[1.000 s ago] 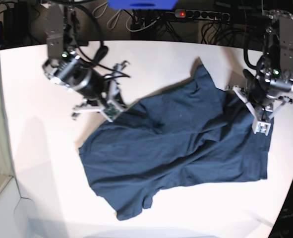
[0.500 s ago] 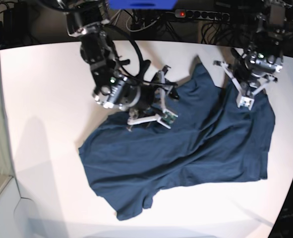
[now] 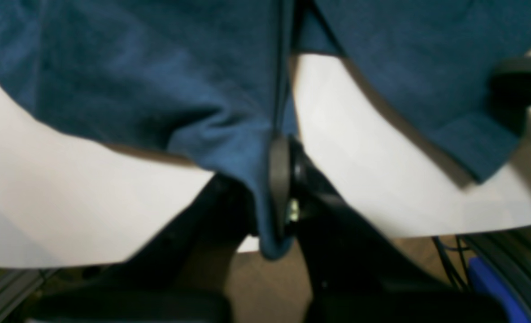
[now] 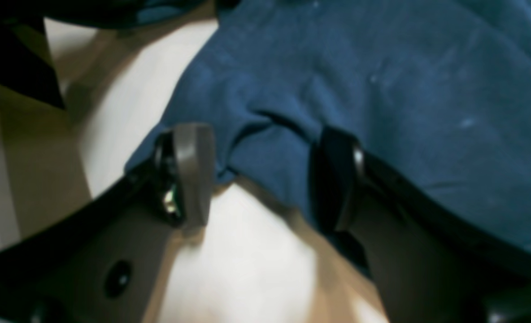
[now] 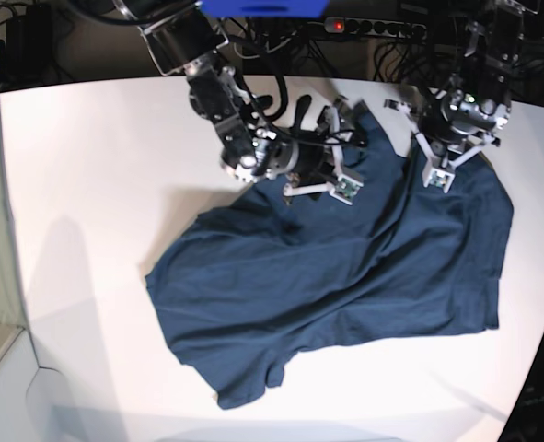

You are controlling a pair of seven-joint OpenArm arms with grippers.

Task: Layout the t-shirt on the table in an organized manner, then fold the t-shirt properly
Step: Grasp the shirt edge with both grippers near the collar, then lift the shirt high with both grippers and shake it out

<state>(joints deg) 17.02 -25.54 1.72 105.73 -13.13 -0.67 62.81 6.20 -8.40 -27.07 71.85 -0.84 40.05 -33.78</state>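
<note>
T-shirt (image 5: 345, 267) edge near table (image 5: 87, 184) rim.

A white, matte worktop (image 5: 87, 184) with a curved far edge is seen. A dark navy t-shirt (image 5: 345, 276) is spread across its middle and right part, rumpled, with one edge lifted at the far side.

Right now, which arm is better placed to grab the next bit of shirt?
Right. The right gripper stands open over an edge of the shirt. The left gripper is already pinched shut on the shirt.
</note>
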